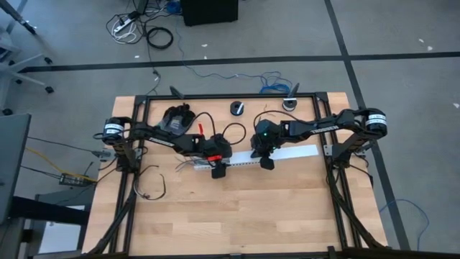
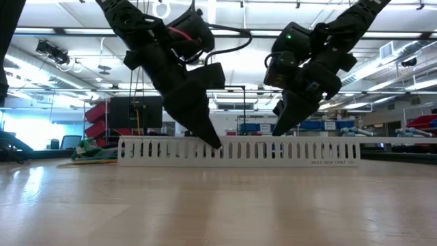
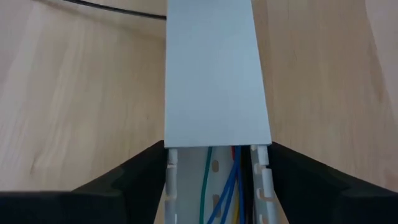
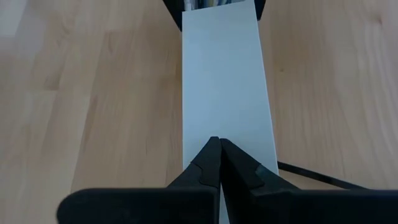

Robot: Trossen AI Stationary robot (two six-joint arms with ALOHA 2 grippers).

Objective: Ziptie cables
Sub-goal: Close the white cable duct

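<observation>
A white slotted duct [image 1: 248, 163] lies lengthwise across the table's middle, with a smooth white cover [image 1: 295, 153] on its right part. Thin blue, green and red cables [image 3: 227, 186] lie in the uncovered channel. My left gripper [image 1: 215, 171] straddles the duct just left of the cover's end [image 3: 217, 140]. My right gripper [image 1: 264, 161] is shut, its tips on top of the cover. A thin black wire [image 1: 152, 188] lies loose on the wood at the left. My left gripper has one finger [image 3: 146, 171] against each outer side wall [image 3: 170, 177] of the duct, across it, slanting down from the table's left. The duct rests flat on the table. My right gripper presses its shut fingertips [image 4: 219, 149] on the cover's top face [image 4: 224, 112], slanting down from the right.
Two small dark round parts [image 1: 236, 108] [image 1: 290, 103] and a black bundle [image 1: 176, 117] sit near the far edge. Black frame rails [image 1: 128, 187] run along both table sides. Bare wood [image 1: 237, 216] stretches toward the near edge.
</observation>
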